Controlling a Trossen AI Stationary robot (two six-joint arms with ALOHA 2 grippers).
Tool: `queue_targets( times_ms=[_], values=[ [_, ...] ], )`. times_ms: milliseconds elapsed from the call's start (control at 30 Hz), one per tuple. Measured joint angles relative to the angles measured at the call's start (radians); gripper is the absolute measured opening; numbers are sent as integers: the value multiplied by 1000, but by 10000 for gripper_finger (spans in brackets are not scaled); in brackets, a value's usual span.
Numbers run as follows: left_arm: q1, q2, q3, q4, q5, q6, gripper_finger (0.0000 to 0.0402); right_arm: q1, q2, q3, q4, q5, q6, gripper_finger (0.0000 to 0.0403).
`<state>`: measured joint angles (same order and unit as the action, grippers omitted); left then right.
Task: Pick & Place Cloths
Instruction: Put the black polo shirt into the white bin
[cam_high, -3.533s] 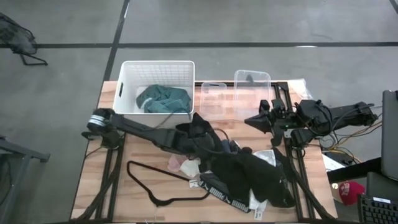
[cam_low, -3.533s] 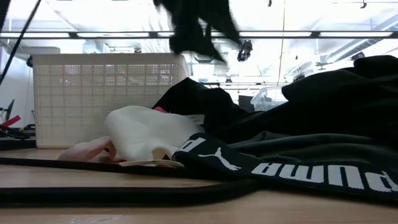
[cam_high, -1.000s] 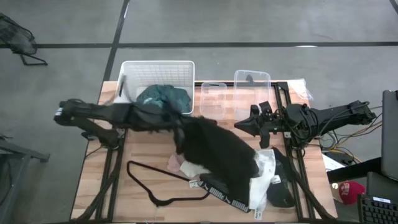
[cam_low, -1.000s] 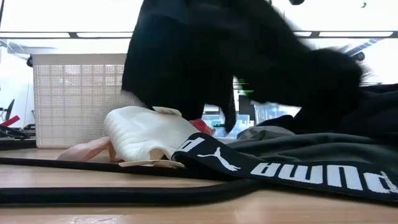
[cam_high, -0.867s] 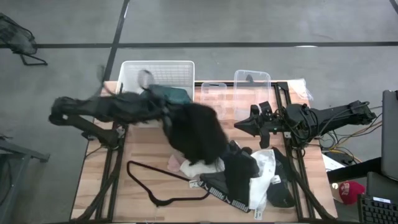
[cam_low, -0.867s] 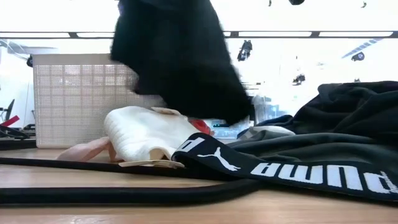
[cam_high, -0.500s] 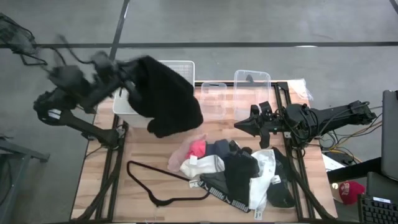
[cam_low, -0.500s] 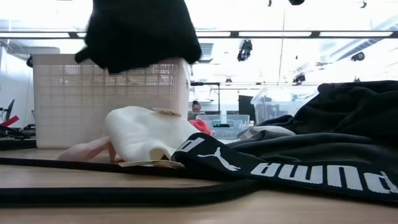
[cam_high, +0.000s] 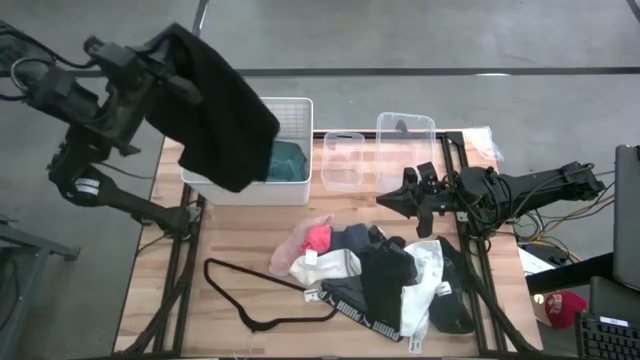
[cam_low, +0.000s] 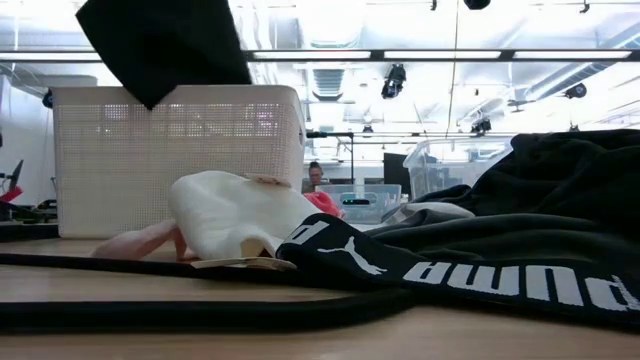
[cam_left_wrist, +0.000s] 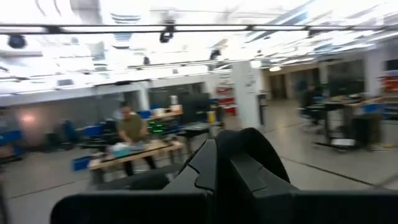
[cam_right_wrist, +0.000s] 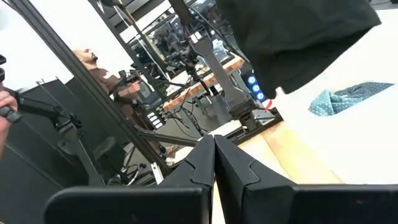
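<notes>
Lifted off the cloth pile (cam_high: 375, 275) since a second ago: black garment (cam_high: 218, 108), pinched in left gripper (cam_high: 172, 52), hanging over white basket (cam_high: 296, 108) holding teal cloth (cam_high: 287, 160). Clear bins (cam_high: 405, 135) at table's far edge. Right gripper (cam_high: 384, 201) pressed together, idle near them.

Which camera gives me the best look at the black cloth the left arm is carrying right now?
The high view: it shows the whole black cloth hanging from the left gripper over the white basket. The low view catches only its lower edge above the basket; the right wrist view shows part of it; the left wrist view shows only a bit at the fingertips.
</notes>
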<state>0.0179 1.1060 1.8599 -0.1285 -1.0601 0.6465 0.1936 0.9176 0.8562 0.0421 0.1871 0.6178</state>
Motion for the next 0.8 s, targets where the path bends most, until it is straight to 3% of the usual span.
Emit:
queue_targets(
  times_ms=[200, 333, 500, 667, 800],
  values=[
    [143, 36, 10, -2, 67, 76, 15, 0, 0, 0, 0, 0, 1, 8],
    [168, 46, 1, -63, 96, -66, 16, 0, 0, 0, 0, -1, 4, 8],
    [207, 94, -35, -232, 160, -130, 22, 0, 0, 0, 0, -1, 6, 8],
    [228, 161, -67, -550, 236, -397, 20, 0, 0, 0, 0, -1, 7, 8],
    [226, 177, -135, -701, 304, -619, 29, 0, 0, 0, 0, -2, 9, 8]
  ],
)
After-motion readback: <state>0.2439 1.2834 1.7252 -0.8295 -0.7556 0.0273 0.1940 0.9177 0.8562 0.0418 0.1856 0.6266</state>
